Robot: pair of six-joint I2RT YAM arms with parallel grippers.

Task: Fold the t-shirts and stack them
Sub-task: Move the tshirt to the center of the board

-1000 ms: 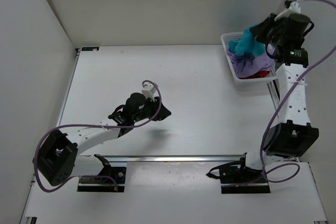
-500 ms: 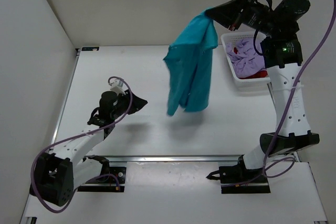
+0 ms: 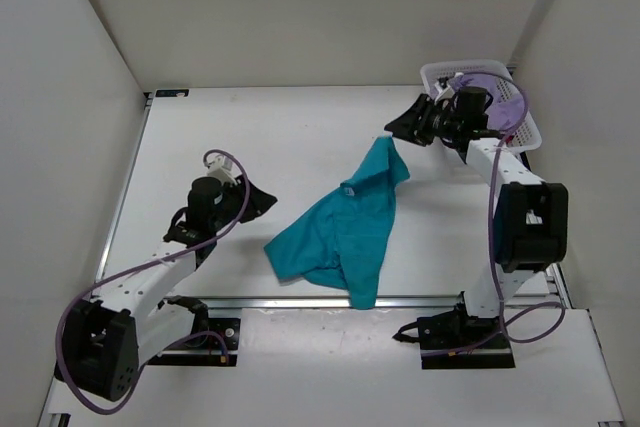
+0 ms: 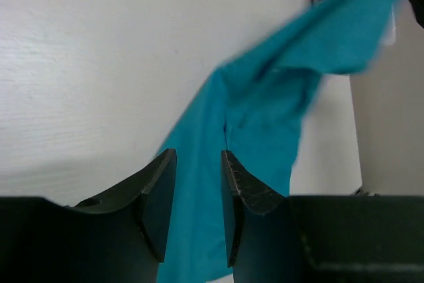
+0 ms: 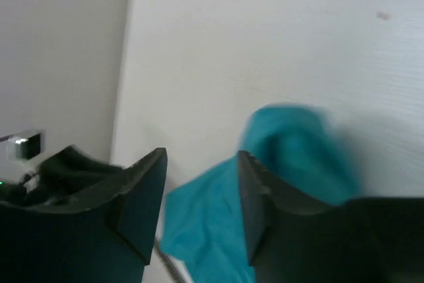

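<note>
A teal t-shirt (image 3: pixel 345 227) lies rumpled on the table's middle, stretching from near the front rail up toward the right. My right gripper (image 3: pixel 392 133) hovers just past the shirt's upper end with its jaws apart and nothing between them. In the right wrist view the teal cloth (image 5: pixel 291 144) lies beyond the right gripper (image 5: pixel 202 157). My left gripper (image 3: pixel 266 198) sits left of the shirt, open and empty. In the left wrist view the left gripper (image 4: pixel 199 157) points at the teal cloth (image 4: pixel 265 104).
A white mesh basket (image 3: pixel 437 71) stands at the back right corner, largely covered by the right arm and its purple cable. Walls close in the table on the left, back and right. A metal rail (image 3: pixel 330 299) runs along the front edge.
The right arm lifted the teal shirt out of the basket, swung it left over the table, lowered it and opened. The left arm drew back to the left.
</note>
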